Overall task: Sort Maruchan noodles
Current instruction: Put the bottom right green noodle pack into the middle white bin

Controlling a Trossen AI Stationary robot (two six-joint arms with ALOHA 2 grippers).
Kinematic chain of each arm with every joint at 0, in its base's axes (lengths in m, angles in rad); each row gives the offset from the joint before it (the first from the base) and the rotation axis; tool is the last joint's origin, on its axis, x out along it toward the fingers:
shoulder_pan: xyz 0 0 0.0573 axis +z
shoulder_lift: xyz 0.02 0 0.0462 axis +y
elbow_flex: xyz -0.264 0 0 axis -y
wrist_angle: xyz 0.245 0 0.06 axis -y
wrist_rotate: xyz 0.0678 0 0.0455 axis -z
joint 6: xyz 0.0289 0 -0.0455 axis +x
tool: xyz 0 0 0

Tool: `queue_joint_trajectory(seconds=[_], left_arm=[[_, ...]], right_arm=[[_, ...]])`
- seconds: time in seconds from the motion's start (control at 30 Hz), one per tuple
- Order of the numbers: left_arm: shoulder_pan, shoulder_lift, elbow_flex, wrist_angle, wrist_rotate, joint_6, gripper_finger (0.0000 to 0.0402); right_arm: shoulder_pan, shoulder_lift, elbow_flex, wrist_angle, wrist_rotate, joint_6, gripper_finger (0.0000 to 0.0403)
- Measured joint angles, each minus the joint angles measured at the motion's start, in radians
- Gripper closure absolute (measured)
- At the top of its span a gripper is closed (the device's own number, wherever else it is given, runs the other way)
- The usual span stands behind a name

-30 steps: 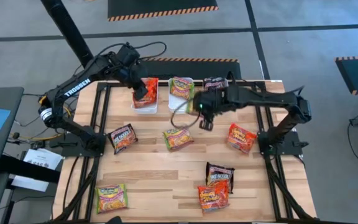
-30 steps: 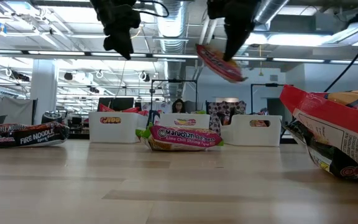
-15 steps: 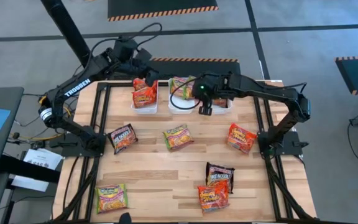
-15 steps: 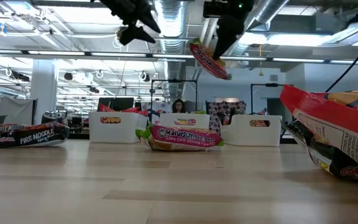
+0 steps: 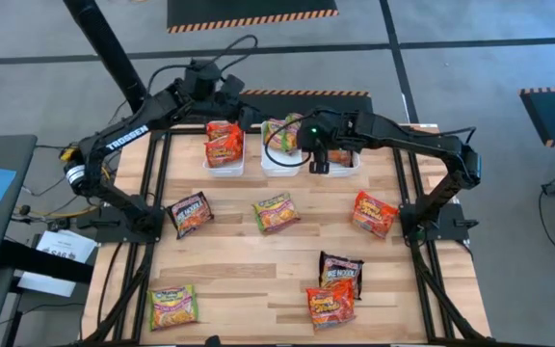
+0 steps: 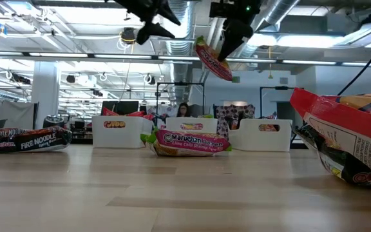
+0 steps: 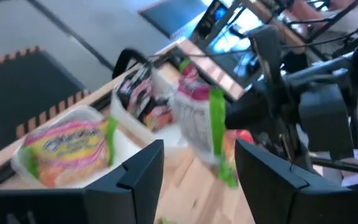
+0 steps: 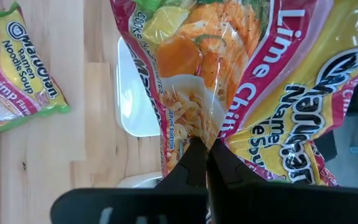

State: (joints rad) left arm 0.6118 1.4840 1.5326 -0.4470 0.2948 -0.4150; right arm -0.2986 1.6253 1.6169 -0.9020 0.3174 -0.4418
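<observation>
My right gripper [image 5: 317, 154] [image 6: 232, 40] is shut on a green-yellow Maruchan packet [image 8: 229, 81] [image 6: 212, 60], high above the middle white bin [image 5: 282, 162] at the far edge. That bin holds another green-yellow packet [image 7: 67, 149]. The left bin [image 5: 224, 166] holds red-orange packets, and the right bin [image 5: 341, 164] holds black ones [image 7: 138, 93]. My left gripper [image 5: 246, 111] [image 7: 194, 177] is open and empty, raised behind the left and middle bins, its fingers facing the held packet. Several more packets lie flat on the table. My right gripper pinches the green-yellow packet between its two shut fingers [image 8: 194, 163], on a puckered fold of the wrapper [image 8: 199, 134]. The fingers come from above, pointing down. The packet is lifted clear and hangs tilted below them [image 6: 212, 60].
Loose packets on the wood: a red-black one [image 5: 190, 213], a green-yellow one [image 5: 276, 213], a red-orange one [image 5: 375, 213], a red-orange one on a black one, and a green-yellow one [image 5: 172, 306]. A packet [image 6: 350, 148] lies close before the low camera.
My right gripper carried the green-yellow packet toward the far edge, from just in front of the bins to above them. My left gripper drew up and away from the left bin toward the far edge and tipped toward level, leaving the red-orange packets in that bin.
</observation>
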Motion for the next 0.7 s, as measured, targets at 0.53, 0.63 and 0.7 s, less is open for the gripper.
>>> queue_joint_trajectory(seconds=[0.53,0.63,0.7], left_arm=[[-0.038,0.189,0.001,0.172,0.003,-0.106,0.0219],[-0.038,0.208,0.001,0.221,0.027,-0.115,0.0219],[-0.040,0.219,0.002,0.234,0.043,-0.121,0.0219]], right_arm=[[-0.019,0.000,0.000,-0.014,0.004,-0.062,0.0397],[-0.021,0.000,0.000,-0.014,0.005,-0.062,0.0397],[-0.025,0.000,0.000,-0.022,0.004,-0.062,0.0397]])
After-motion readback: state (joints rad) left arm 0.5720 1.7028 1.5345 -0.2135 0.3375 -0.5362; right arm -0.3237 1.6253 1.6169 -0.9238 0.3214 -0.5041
